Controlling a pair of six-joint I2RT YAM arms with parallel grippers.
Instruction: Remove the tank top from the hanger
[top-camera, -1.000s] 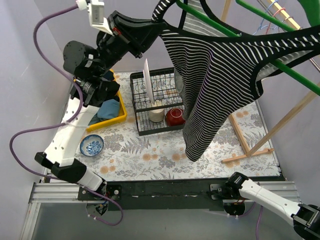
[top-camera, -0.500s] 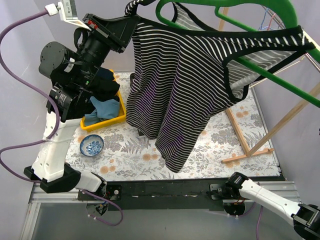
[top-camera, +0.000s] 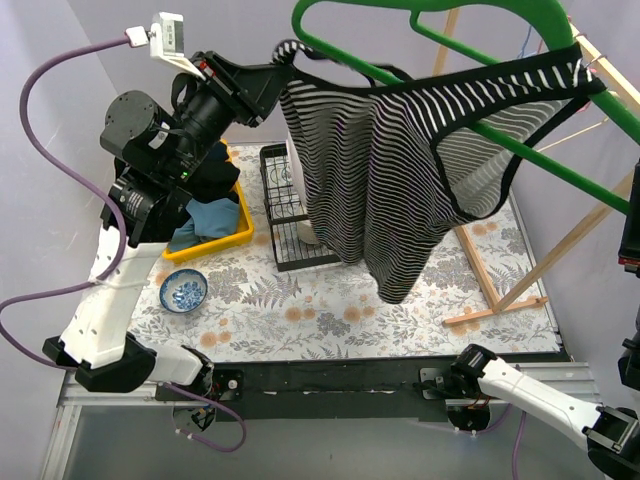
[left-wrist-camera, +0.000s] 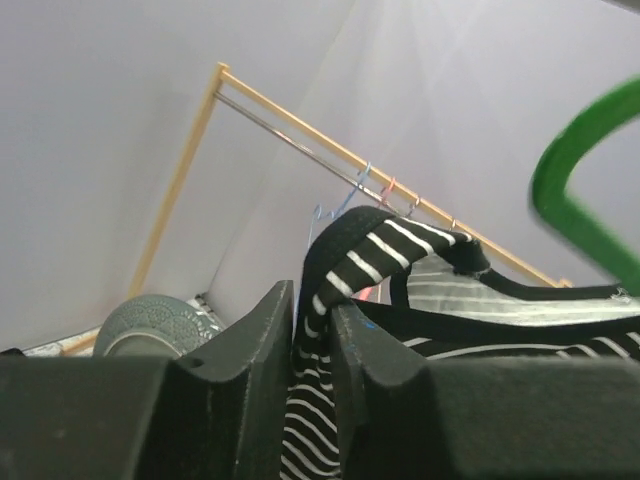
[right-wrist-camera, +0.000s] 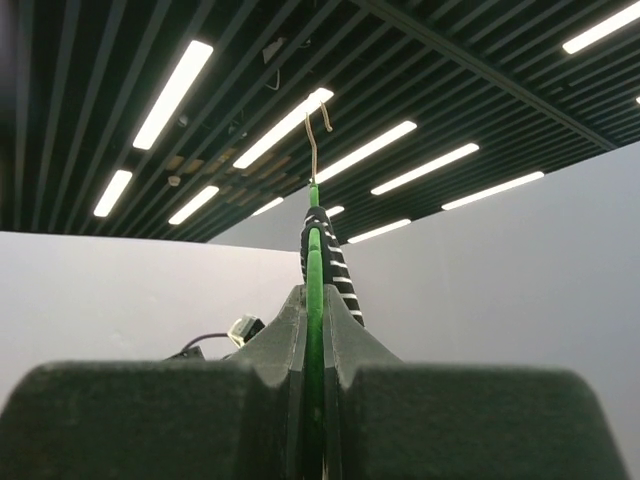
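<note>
below, floral table, lilac walls; left pincer loosening on tank top, right pincer on hanger

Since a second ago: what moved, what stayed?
The left pincer dragged the strap of the tank top left, then partway back; the hem swung with it and the hanger turned. Left grip changed: it is opening at the strap, right pincer still on the hanger. Blue bowl and yellow bin stayed put.
</note>
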